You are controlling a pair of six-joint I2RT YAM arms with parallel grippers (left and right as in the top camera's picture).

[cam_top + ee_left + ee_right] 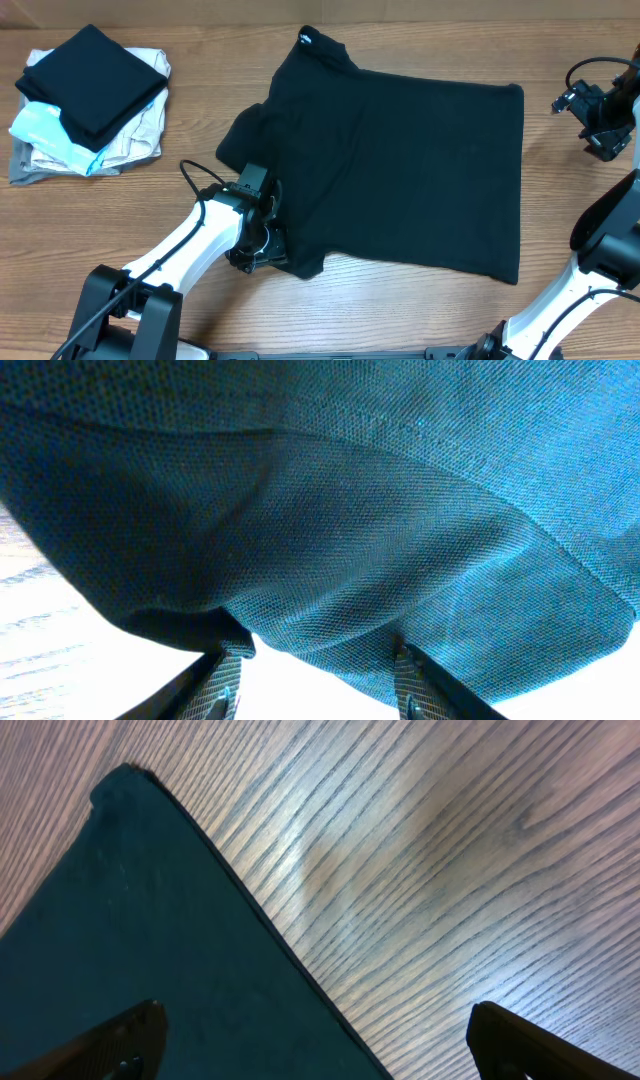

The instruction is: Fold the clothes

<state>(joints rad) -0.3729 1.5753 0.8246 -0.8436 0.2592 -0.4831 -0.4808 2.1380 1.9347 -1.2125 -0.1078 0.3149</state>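
Dark knit fabric of the black shirt (350, 510) hangs right over the tips of my left gripper (318, 660), filling that wrist view, with bright table showing in the gap below it. Those jaws stand apart, the cloth's edge resting at the fingertips rather than pinched between them. From overhead the shirt lies spread flat across the middle of the frame, its white tag (305, 40) at the upper left of the garment and the hem toward the right, and my left gripper sits at the lower-left sleeve (300, 262). My right gripper (320, 1055) has its jaws wide apart and holds nothing. It hovers at the upper right of the overhead frame, just off the hem corner, over the bare wooden table (450, 870). A stack of folded garments (90, 100) waits at the upper left, well apart from the shirt. I judge the folding has barely started, with the sleeve the step in hand. Next I would need a firm pinch on that sleeve's edge, then carry it inward over the body without dragging the rest askew.
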